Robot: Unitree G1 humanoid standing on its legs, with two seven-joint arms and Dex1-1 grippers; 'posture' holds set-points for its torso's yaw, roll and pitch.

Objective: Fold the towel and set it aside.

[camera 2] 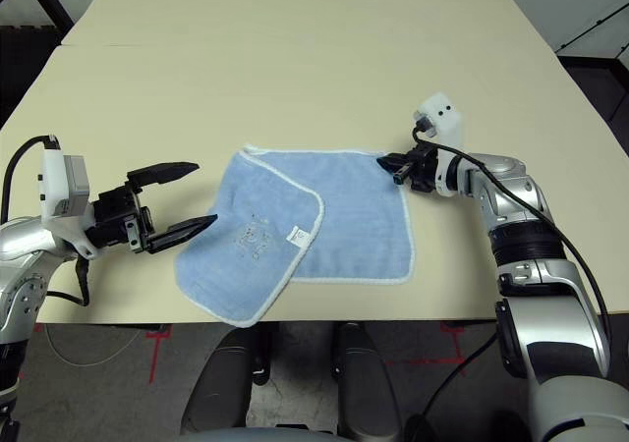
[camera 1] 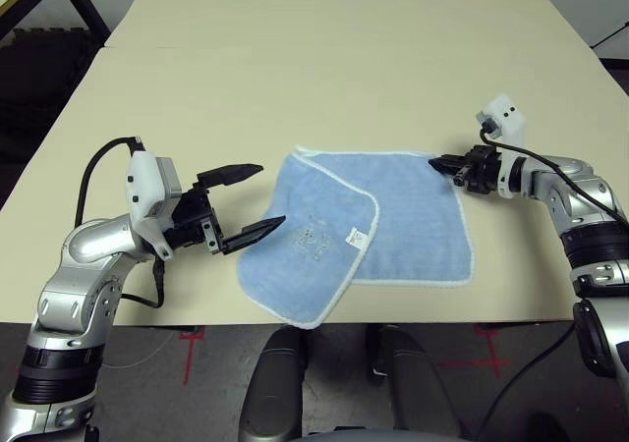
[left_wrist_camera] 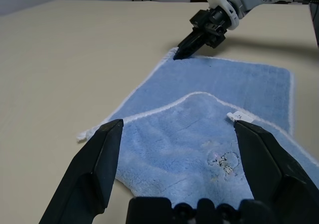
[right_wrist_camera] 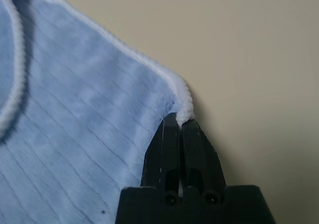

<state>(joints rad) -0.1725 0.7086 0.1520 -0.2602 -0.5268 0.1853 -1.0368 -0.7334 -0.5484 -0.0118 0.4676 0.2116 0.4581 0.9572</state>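
Here, the left tool hangs just above the cream worktop near the robot's left side, its two black fingers spread wide apart with nothing between them. It points toward the towel, and its nearer fingertip sits just beside the towel's left edge; whether it touches the cloth cannot be told.

The towel lies flat near the front edge of the worktop, between the two arms. It is light blue with white stitched edging. Its left part is turned over onto the rest, so a rounded corner flap lies diagonally on top of the lower layer. On that flap sit a small dark embroidered motif and, just beside the flap's rounded corner, a small white tag. The lower layer spreads out flat to the right of the flap.

At the towel's far right corner is the right tool. Its fingers are pressed together, pinching the white-edged corner of the towel between their tips. The tool slopes slightly downward and points to the left, low against the worktop.
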